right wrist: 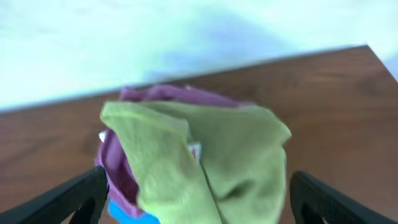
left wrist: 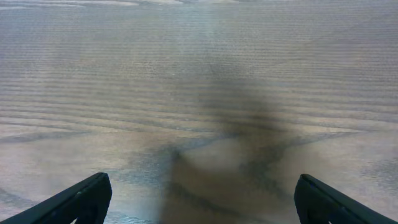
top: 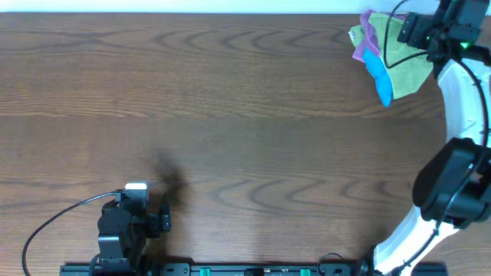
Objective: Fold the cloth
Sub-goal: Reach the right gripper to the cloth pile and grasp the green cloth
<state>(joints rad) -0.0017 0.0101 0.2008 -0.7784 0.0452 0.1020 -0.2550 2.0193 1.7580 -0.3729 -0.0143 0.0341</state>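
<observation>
**Tabletop** (top: 230, 100): brown wood grain, with a white strip along the far edge.

**Cloths:** one crumpled heap at the far right corner of the tabletop.
- Green cloth (top: 408, 70): the largest, lying on top.
- Purple cloth (top: 367, 37): shows along the heap's far-left side, under the green.
- Blue cloth (top: 380, 75): sticks out at the near-left side.

**Right hand** (right wrist: 196, 186): the arm is stretched to the far right corner and the hand is at the heap. Its fingers are spread wide, one to each side of the green cloth in the wrist view. It cannot be told whether they touch the cloth. Nothing is pinched.

**Left hand** (left wrist: 202, 180): by the near left edge, well apart from the heap. Its fingers are spread wide over bare wood, with a shadow on the tabletop ahead. It holds nothing.

**Cable** (top: 54, 218): black, looping from the left arm toward the near edge.
</observation>
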